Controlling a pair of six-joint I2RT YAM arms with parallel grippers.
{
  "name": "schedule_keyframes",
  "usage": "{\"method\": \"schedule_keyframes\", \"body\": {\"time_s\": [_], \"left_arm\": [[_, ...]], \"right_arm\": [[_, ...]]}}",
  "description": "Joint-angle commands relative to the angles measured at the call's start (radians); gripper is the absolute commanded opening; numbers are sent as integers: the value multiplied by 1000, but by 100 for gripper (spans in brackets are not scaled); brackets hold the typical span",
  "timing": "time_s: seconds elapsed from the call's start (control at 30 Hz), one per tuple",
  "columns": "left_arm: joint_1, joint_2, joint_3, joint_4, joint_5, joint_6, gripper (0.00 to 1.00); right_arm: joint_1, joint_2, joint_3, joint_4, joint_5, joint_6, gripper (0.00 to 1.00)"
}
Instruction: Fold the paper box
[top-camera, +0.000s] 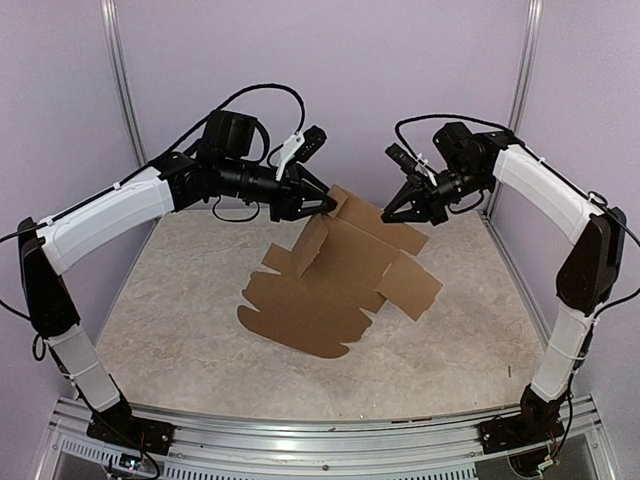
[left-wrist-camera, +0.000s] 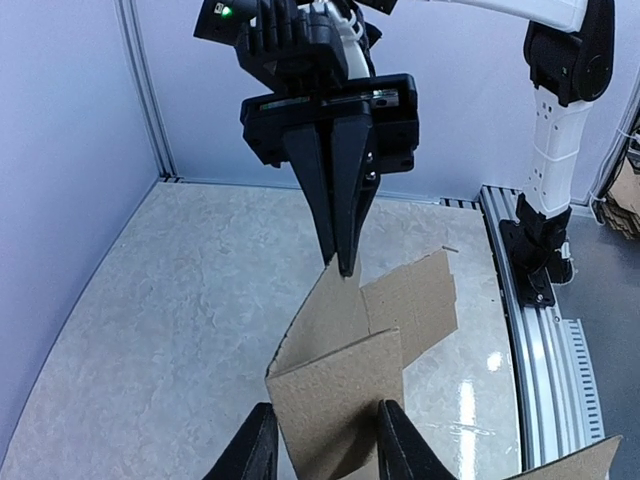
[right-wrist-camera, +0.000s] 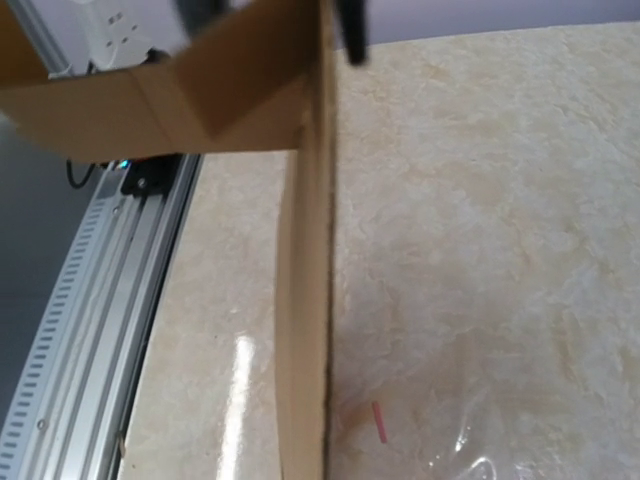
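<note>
The paper box (top-camera: 320, 290) is a brown die-cut cardboard sheet. Its far side is lifted off the table and its rounded near flaps rest low. My left gripper (top-camera: 328, 204) is at the raised far-left corner. In the left wrist view its fingers (left-wrist-camera: 262, 440) close on the side edges of an upright flap (left-wrist-camera: 340, 390). My right gripper (top-camera: 388, 216) pinches the far edge from the right, and its shut fingers (left-wrist-camera: 345, 250) meet on the cardboard's top corner. The right wrist view shows the sheet (right-wrist-camera: 305, 330) edge-on, with the fingertips at the top of the frame.
The marble-patterned table (top-camera: 180, 330) is bounded by an aluminium rail (top-camera: 320, 425) at the near edge and by purple walls behind. A small red scrap (right-wrist-camera: 380, 422) and a clear plastic bit (right-wrist-camera: 470, 460) lie on the table under the right wrist.
</note>
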Motion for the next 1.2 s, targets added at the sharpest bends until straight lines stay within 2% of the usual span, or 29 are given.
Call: {"method": "schedule_keyframes", "body": {"time_s": [0.0,0.37,0.5,0.6,0.77,0.87,0.97,1.1,1.17], "left_arm": [[-16,44,55,-74,38,23,31],[7,112,154,-190,172,18,1],[11,137,192,-229,200,18,0],[22,131,187,-213,214,1,0],[43,53,99,-102,246,-43,0],[54,5,42,-34,248,-72,0],[67,-32,-37,66,250,-124,0],[76,-66,-108,167,239,-167,0],[79,-74,-132,203,226,-183,0]], "right_arm": [[41,-56,-7,-71,6,-108,0],[76,-115,-17,-66,101,-200,0],[77,-123,-8,-30,109,-161,0],[57,-121,9,-56,111,-163,11],[-153,-105,26,-109,-49,-174,25],[-257,-100,-14,-102,-106,-175,29],[-296,-120,-113,-14,-111,-121,30],[-291,-172,-264,173,-60,3,31],[-275,-190,-303,216,-21,15,32]]}}
